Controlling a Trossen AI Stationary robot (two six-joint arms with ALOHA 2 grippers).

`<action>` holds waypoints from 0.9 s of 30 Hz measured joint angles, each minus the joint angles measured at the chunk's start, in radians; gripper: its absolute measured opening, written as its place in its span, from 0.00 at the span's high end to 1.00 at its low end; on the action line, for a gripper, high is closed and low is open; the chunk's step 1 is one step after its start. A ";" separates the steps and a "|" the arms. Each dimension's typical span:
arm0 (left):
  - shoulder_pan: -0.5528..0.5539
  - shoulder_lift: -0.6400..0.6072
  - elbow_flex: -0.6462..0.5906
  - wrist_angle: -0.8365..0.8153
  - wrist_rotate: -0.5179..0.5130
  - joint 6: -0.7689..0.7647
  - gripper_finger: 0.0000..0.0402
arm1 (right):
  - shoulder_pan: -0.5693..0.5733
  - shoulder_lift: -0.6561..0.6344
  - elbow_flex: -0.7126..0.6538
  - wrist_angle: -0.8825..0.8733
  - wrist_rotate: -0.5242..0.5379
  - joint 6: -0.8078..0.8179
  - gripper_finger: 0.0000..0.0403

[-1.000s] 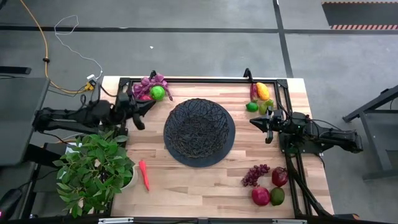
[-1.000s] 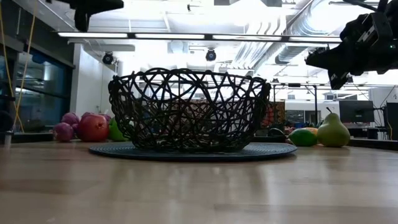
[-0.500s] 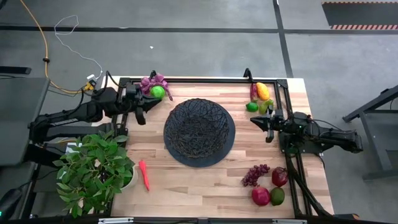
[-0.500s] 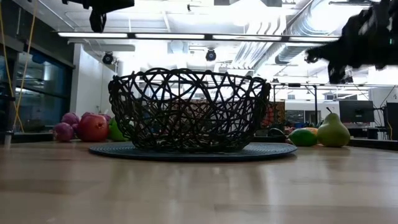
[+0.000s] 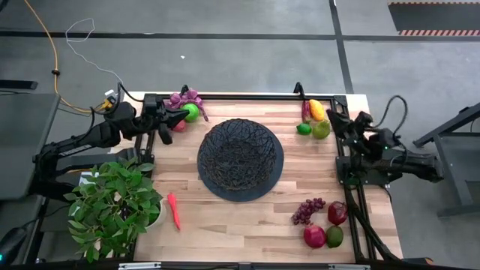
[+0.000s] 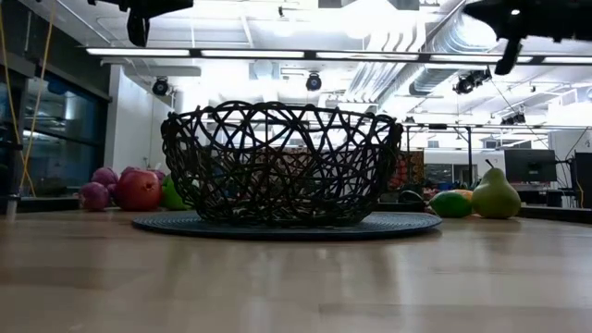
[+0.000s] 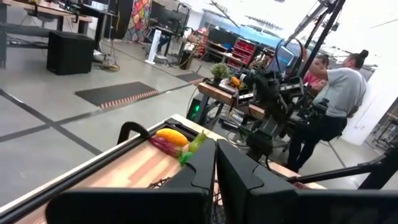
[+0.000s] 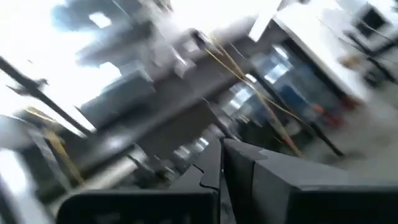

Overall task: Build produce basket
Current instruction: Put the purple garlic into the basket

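Black mesh basket (image 5: 240,159) sits mid-bench (image 5: 225,217) with nothing inside, left end effector (image 5: 182,114) clenched near purple onions, right end effector (image 5: 331,117) clenched beside pear (image 5: 321,129).

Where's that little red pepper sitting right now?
In the high view the red pepper lies alone on the table's left front part, just right of the potted plant and below-left of the black mesh basket.

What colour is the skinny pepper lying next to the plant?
The pepper is red-orange; the high view shows it best.
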 joint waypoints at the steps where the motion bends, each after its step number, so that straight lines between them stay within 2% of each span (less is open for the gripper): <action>1: 0.000 0.000 0.000 0.000 0.000 0.000 0.99 | -0.001 0.040 0.050 -0.080 0.010 -0.002 0.98; 6: -0.001 0.001 0.000 -0.001 0.000 0.000 0.99 | -0.038 0.241 0.302 -0.565 0.012 0.027 0.84; 13: -0.001 0.001 0.000 -0.001 0.034 -0.023 0.99 | -0.144 0.486 0.576 -1.100 -0.125 0.085 0.47; 17: -0.001 0.001 0.000 -0.001 0.034 -0.027 0.99 | -0.233 0.625 0.691 -1.261 -0.211 -0.010 0.26; 20: -0.001 0.001 0.000 -0.001 0.034 -0.030 0.99 | -0.310 0.746 0.764 -1.340 -0.301 -0.132 0.15; 23: -0.001 0.001 0.000 -0.001 0.034 -0.032 0.99 | -0.385 0.876 0.824 -1.429 -0.344 -0.255 0.10; 27: -0.002 0.001 0.000 -0.001 0.034 -0.036 0.99 | -0.477 1.042 0.864 -1.520 -0.346 -0.393 0.09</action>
